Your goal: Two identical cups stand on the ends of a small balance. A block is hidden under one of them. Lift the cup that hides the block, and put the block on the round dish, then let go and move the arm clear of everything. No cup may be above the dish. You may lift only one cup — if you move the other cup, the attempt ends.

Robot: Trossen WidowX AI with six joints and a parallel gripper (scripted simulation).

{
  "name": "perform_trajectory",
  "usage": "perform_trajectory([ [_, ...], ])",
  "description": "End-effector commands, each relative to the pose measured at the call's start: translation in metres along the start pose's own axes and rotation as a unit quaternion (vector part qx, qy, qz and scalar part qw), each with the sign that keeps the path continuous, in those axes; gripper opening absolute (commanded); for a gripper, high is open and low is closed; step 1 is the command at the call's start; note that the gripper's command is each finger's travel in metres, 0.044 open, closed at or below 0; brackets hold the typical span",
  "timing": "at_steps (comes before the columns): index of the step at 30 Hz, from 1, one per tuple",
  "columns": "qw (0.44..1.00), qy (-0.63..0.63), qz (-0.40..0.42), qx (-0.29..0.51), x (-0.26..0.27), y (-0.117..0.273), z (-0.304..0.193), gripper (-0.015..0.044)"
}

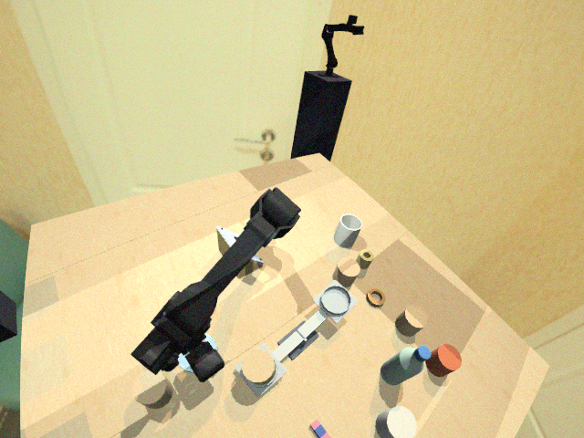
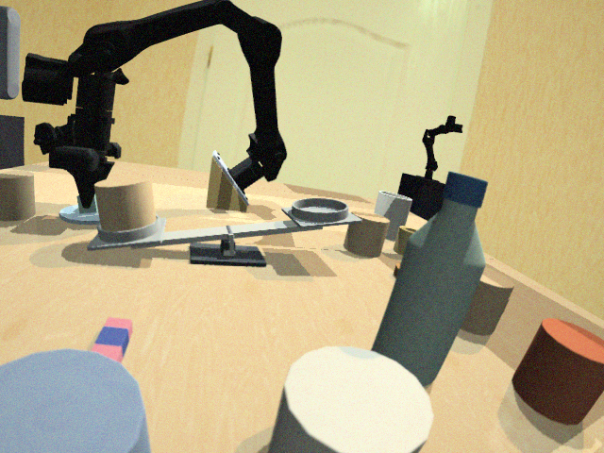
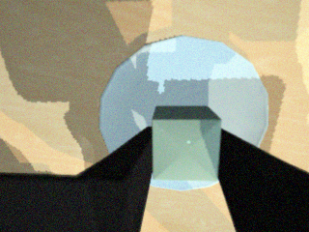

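The round dish (image 1: 211,342) (image 2: 68,214) (image 3: 183,58) is seen in all three views: from high above at a slant, from low down past big cups at the table's edge, and from close up, looking down between the black fingers.

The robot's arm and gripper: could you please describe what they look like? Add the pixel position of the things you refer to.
The arm (image 1: 226,276) (image 2: 265,77) is matte black throughout, with slim angular links and chunky rounded joints. The gripper (image 2: 88,202) (image 3: 182,134) is black too, its fingers tapering to narrow tips. No markings are visible.
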State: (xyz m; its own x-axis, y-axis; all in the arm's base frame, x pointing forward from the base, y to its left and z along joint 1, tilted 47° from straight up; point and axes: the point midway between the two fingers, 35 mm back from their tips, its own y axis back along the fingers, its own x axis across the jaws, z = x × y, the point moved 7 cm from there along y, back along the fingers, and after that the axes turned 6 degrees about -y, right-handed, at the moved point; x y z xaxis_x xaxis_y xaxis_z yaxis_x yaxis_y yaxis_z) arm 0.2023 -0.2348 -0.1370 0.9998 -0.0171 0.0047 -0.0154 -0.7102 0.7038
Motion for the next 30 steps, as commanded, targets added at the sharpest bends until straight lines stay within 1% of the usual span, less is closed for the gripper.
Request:
perform_trajectory([
  [1, 1.0, 0.001, 0.0, 0.0, 0.0, 0.0, 0.0, 0.0158],
  [10, 1.0, 0.001, 0.0, 0.0, 0.0, 0.0, 0.0, 0.0394],
  [12, 1.0, 0.0, 0.0, 0.0, 0.001, 0.013, 0.001, 0.044],
  [14, 1.0, -0.002, 0.0, 0.001, 0.0, 0.045, 0.001, 0.044],
  [15, 1.0, -0.003, 0.0, 0.001, -0.001, 0.055, 0.0, 0.044],
  [22, 1.0, -0.003, 0.0, 0.001, -0.001, 0.06, 0.0, 0.044],
  [26, 1.0, -0.006, 0.005, -0.003, -0.004, 0.102, -0.001, 0.044],
  [30, 1.0, -0.006, 0.006, -0.004, -0.004, 0.104, -0.001, 0.044],
])
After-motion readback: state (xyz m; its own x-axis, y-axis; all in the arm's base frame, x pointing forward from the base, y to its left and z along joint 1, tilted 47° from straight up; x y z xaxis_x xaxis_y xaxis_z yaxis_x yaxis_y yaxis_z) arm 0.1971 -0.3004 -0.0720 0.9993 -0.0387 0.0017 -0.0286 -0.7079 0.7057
